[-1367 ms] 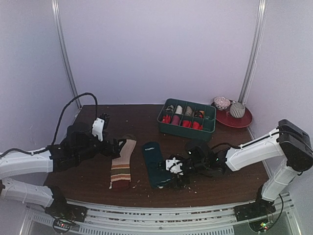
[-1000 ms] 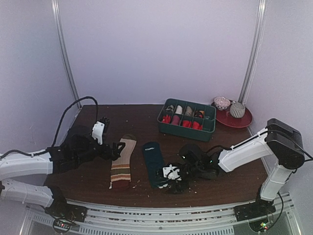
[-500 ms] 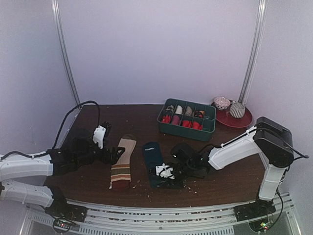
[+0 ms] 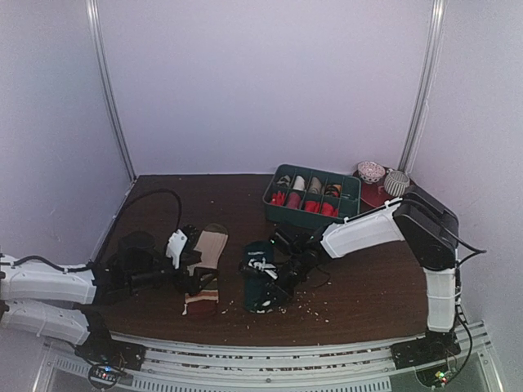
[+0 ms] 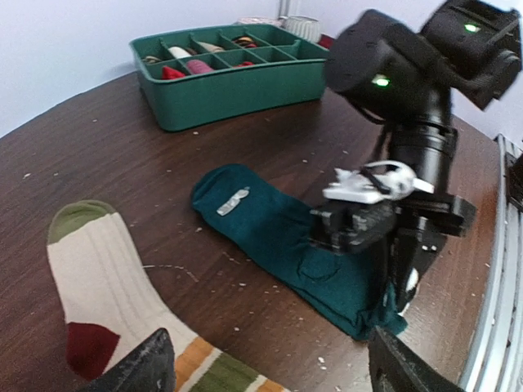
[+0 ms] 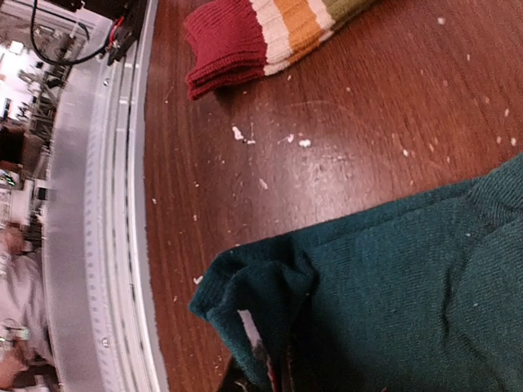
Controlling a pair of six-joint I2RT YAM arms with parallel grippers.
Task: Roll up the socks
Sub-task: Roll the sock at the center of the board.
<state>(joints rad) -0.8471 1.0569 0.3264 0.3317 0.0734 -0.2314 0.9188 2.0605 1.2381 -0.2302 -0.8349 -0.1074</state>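
The dark teal sock [image 4: 256, 249] lies flat mid-table, toe end toward the back. My right gripper [image 4: 266, 278] is shut on its near end, and the fabric bunches up into a fold [image 6: 253, 282] between the jaws, which the cloth mostly hides. The left wrist view shows that gripper [image 5: 396, 290] pinching the teal sock [image 5: 270, 224] at its corner. The striped beige sock [image 4: 211, 245] lies just to the left, its maroon end [image 6: 225, 41] nearest the rail. My left gripper [image 4: 194, 273] hovers low over the striped sock [image 5: 94, 269], open and empty, with one fingertip [image 5: 143, 367] above the stripes.
A green divided tray [image 4: 315, 216] with rolled bundles stands at the back right. Beside it is a red plate [image 4: 384, 198] with two small cups. A metal rail [image 4: 286, 359] runs along the table's near edge. Crumbs dot the brown tabletop.
My right gripper slid left onto the teal sock's near end and closed on it, lifting a fold. My left arm advanced over the striped sock's lower half, its jaws narrowing slightly.
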